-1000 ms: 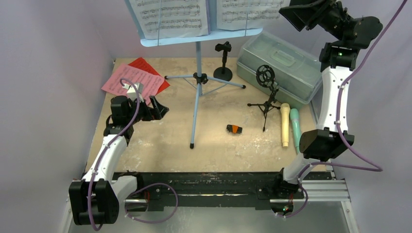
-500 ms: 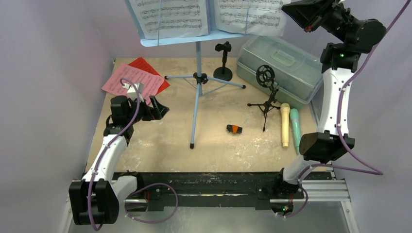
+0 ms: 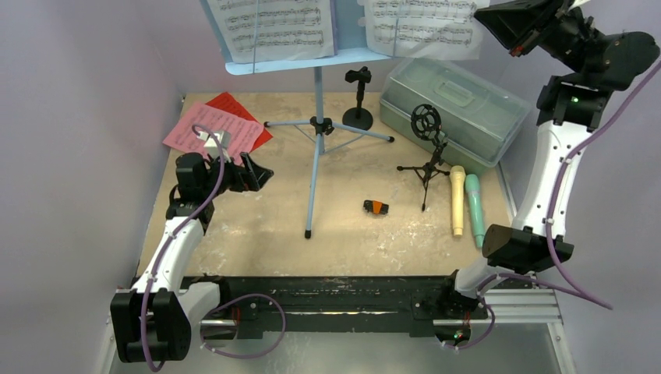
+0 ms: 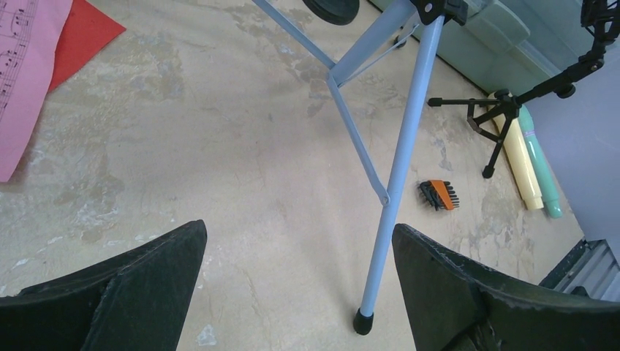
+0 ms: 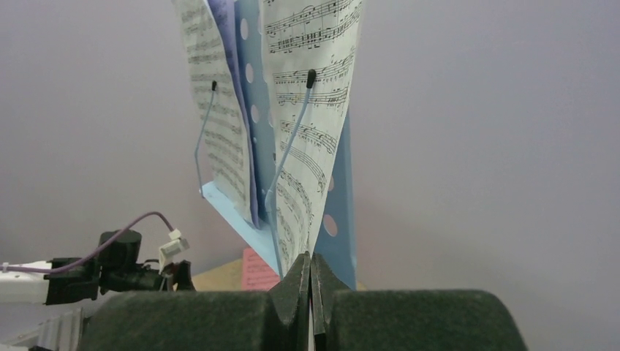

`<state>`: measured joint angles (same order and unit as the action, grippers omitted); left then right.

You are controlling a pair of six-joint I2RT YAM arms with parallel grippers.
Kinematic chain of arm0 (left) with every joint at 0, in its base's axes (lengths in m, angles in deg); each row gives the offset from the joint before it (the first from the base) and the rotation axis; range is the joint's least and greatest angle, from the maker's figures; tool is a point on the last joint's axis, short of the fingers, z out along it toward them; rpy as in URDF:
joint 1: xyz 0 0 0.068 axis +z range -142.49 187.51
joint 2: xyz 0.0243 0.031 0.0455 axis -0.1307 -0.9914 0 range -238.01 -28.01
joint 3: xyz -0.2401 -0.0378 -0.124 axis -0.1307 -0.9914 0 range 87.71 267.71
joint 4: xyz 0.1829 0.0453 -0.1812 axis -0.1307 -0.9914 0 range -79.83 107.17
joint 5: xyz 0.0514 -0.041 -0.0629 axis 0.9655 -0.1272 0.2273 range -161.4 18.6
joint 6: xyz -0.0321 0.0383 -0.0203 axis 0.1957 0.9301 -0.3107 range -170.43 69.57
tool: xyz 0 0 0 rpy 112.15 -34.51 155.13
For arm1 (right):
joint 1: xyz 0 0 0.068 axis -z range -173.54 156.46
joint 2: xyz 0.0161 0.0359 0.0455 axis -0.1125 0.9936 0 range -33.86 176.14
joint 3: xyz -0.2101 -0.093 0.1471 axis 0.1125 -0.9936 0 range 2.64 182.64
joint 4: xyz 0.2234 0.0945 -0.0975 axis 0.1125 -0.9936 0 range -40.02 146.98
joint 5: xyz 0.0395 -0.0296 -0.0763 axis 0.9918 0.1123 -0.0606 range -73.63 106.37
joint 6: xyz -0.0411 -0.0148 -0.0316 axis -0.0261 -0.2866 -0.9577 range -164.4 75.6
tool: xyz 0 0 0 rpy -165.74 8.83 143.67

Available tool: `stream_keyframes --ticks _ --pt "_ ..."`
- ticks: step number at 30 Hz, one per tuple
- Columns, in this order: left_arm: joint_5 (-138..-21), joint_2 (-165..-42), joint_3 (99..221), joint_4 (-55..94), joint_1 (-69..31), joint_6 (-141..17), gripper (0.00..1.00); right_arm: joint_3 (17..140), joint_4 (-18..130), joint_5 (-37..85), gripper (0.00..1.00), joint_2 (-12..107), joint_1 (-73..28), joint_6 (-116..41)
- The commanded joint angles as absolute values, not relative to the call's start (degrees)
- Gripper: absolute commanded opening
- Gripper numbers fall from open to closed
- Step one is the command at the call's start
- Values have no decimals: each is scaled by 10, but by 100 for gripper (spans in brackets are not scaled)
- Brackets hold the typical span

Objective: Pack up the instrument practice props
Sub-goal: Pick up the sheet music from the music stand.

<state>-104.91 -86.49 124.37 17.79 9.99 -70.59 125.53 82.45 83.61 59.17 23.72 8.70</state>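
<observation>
The pale-blue sheet-music rack (image 3: 317, 140) stands at the back on tripod legs, with one white page (image 3: 277, 27) resting on it. My right gripper (image 3: 482, 23) is raised at the rack's right end, shut on the edge of the second white page (image 3: 421, 27). The right wrist view shows that page (image 5: 311, 88) pinched between the closed fingers of the right gripper (image 5: 311, 267). My left gripper (image 3: 261, 175) hangs open and holds nothing, low over the table left of the rack's front leg (image 4: 395, 183). Pink and red pages (image 3: 210, 128), cream (image 3: 457, 199) and teal (image 3: 473, 206) microphones, and black mic holders (image 3: 358, 97) (image 3: 427, 148) lie around.
A translucent grey-green case (image 3: 452, 105) with a handle sits closed at the back right, below the right arm. A small orange and black item (image 3: 376, 206) lies mid-table. Purple walls close in on the left, back and right.
My right gripper has shut on the right-hand white page and moved right, drawing the page sideways past the rack's end. The left arm has not moved.
</observation>
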Motion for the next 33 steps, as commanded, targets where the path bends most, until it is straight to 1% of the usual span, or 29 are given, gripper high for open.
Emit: stream_keyframes --ticks 1,5,10,15,19,23,27,33 --pt "-1079 -852 1236 216 98 -713 98 1269 723 837 0 556 261 -1" --pt "-1111 -851 1230 242 97 -726 98 1261 625 823 0 524 279 -86" --pt "-1145 -843 1222 272 90 -742 98 1238 509 797 0 469 324 -213" --pt "-1177 -841 1215 307 82 -762 98 1187 438 823 0 421 363 -284" --pt "-1195 -838 1210 332 80 -775 98 1142 358 839 0 379 382 -371" --pt "-1210 -835 1206 352 55 -787 98 1113 236 831 0 337 387 -492" --pt "-1225 -831 1199 380 35 -803 98 1082 151 833 0 298 387 -576" --pt "-1226 -822 1191 400 0 -818 98 1013 38 882 0 253 387 -670"
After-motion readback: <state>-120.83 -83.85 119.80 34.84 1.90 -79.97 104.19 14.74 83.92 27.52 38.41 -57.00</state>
